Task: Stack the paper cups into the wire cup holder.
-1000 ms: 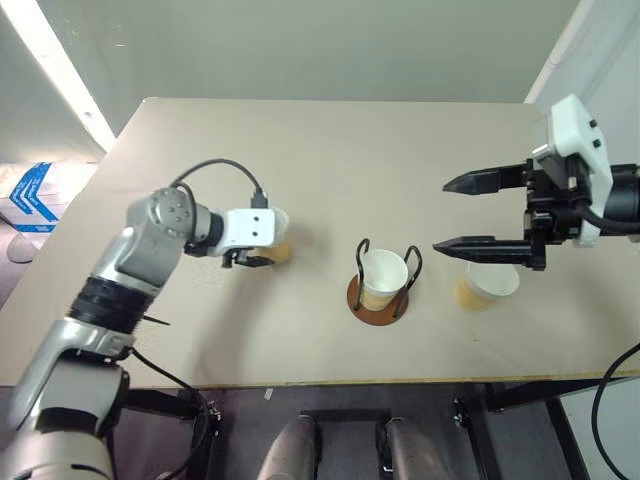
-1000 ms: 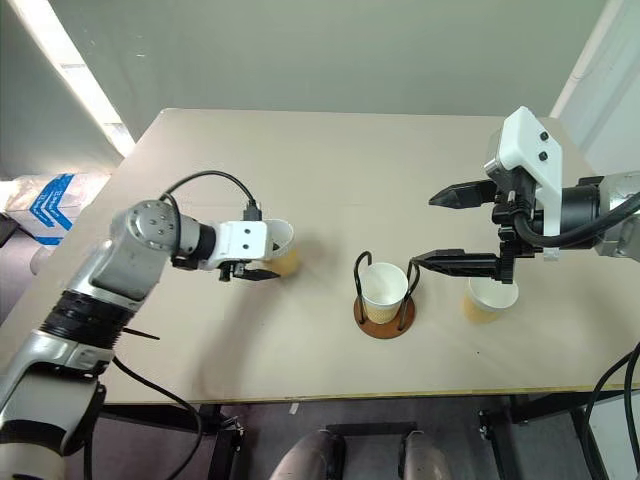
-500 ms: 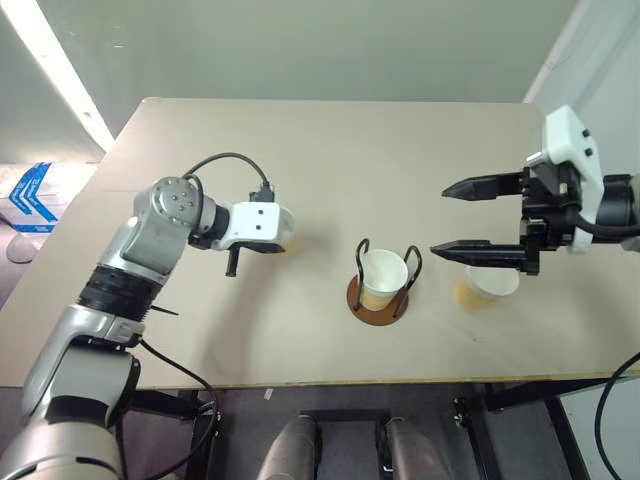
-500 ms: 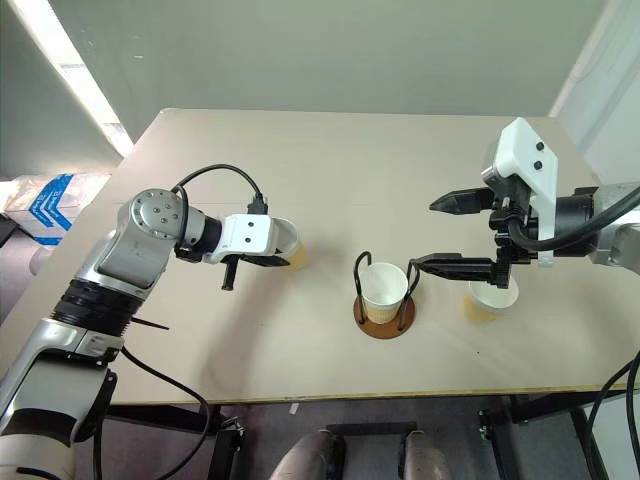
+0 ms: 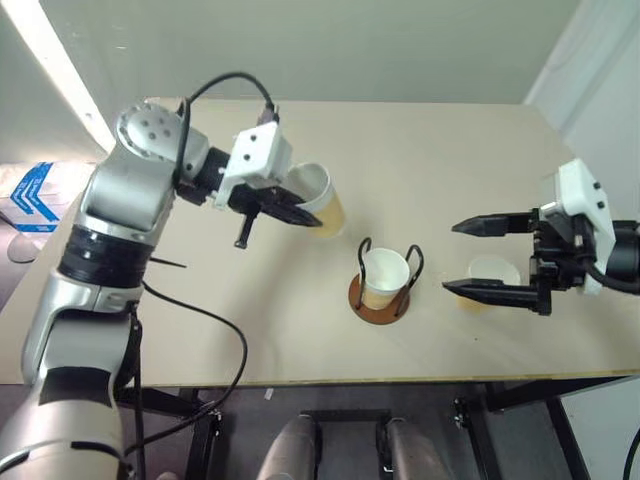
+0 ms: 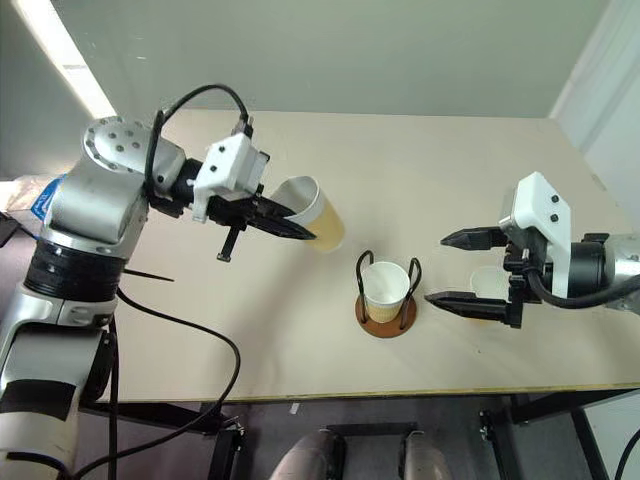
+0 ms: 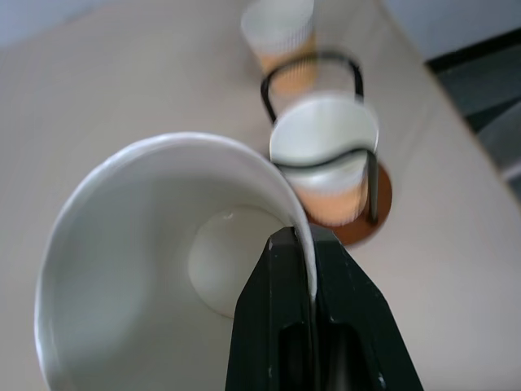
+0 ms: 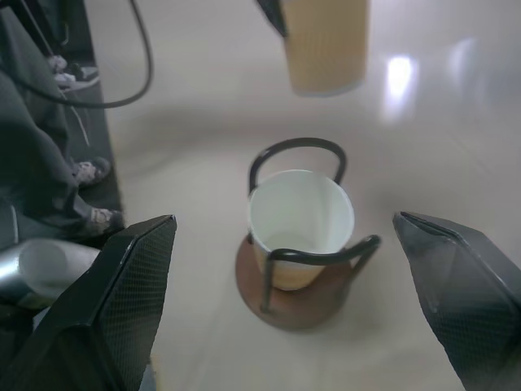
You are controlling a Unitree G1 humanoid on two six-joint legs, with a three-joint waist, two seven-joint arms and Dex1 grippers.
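Observation:
My left gripper (image 5: 305, 215) is shut on the rim of a tan paper cup (image 5: 322, 200). It holds the cup tilted in the air, up and to the left of the wire cup holder (image 5: 378, 305). The left wrist view shows one finger inside the white cup (image 7: 163, 269) and one outside the rim. A second cup (image 5: 383, 275) stands inside the holder's black loops. A third cup (image 5: 492, 272) stands on the table to the right of the holder, behind my right gripper (image 5: 460, 258). That gripper is open, empty, and points left toward the holder (image 8: 301, 301).
The beige table (image 5: 420, 150) has bare room behind and left of the holder; its front edge (image 5: 350, 382) is close below it. A black cable (image 5: 225, 85) loops over my left wrist. A blue and white object (image 5: 30, 190) lies on the floor at the left.
My left gripper closed on the cup, lifted it off the table and carried it up and right toward the holder. My right gripper sank and drew back a little, still open.

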